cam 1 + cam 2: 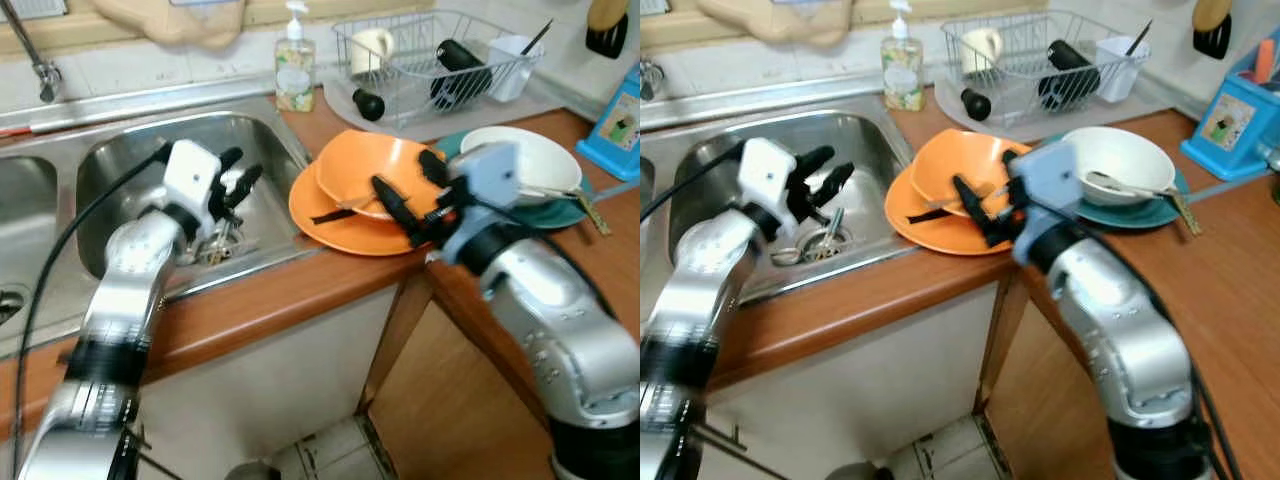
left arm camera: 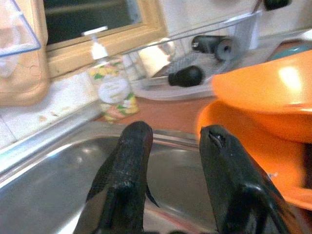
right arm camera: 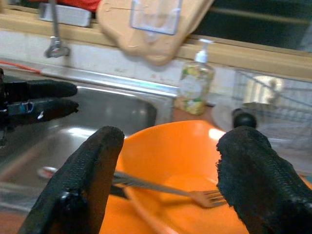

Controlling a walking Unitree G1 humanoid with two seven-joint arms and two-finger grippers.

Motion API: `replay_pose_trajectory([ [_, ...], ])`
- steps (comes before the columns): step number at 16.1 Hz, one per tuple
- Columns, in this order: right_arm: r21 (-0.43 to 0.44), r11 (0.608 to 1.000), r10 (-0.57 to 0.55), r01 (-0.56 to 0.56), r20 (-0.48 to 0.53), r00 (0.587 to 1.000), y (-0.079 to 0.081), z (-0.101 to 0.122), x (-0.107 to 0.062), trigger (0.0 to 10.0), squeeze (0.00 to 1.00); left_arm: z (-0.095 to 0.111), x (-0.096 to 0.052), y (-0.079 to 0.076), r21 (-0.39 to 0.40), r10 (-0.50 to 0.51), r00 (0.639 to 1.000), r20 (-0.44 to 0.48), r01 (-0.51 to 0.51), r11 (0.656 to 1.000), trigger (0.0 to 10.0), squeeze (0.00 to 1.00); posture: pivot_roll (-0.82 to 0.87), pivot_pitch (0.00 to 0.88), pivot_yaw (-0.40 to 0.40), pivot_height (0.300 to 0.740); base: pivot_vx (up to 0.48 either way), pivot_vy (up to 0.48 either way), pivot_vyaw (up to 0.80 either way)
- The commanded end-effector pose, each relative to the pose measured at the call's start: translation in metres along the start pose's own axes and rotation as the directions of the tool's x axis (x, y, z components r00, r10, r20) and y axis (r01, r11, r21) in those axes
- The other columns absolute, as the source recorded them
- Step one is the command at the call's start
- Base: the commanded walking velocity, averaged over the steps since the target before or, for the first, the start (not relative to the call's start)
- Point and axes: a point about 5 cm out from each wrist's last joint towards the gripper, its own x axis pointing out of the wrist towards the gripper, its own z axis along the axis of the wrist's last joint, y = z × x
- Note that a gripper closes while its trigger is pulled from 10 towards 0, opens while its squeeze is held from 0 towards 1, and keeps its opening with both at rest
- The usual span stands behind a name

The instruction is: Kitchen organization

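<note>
Wooden counter (image 1: 300, 290) — right hand (image 1: 412, 200) wide open over orange bowl (image 1: 365, 170), empty — left hand (image 1: 238, 182) open above sink (image 1: 120, 160).

— Any wording you can read from where my claws are?

— None. The soap bottle (image 2: 111, 87) at upper left of my left wrist view has a flowery label, but its print is a blur. The blue box (image 1: 1232, 125) at the right edge of my right eye view carries a small picture panel, with no letters I can make out.
</note>
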Motion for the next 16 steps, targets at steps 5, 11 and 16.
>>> replay_pose_trajectory([
  [5,-0.055,0.996,0.070,-0.074,-0.074,0.995,0.012,-0.013,0.017,10.0,1.00,-0.004,-0.027,-0.030,-0.014,-0.167,0.983,-0.071,0.166,0.986,10.0,0.00,-0.03,0.000,0.021,0.740,0.000,0.000,0.00],
  [11,-0.080,0.993,0.080,-0.089,-0.113,0.990,0.016,-0.019,0.041,10.0,0.00,0.008,-0.042,-0.047,-0.094,-0.294,0.954,-0.063,0.287,0.953,10.0,1.00,-0.01,0.000,0.013,0.740,0.000,0.000,0.00],
  [16,-0.067,0.998,-0.005,-0.006,-0.159,0.987,0.006,-0.028,0.052,10.0,0.00,0.013,-0.044,-0.045,-0.077,-0.289,0.954,-0.080,0.284,0.956,10.0,0.99,-0.01,0.000,0.019,0.740,0.000,0.000,0.00],
])
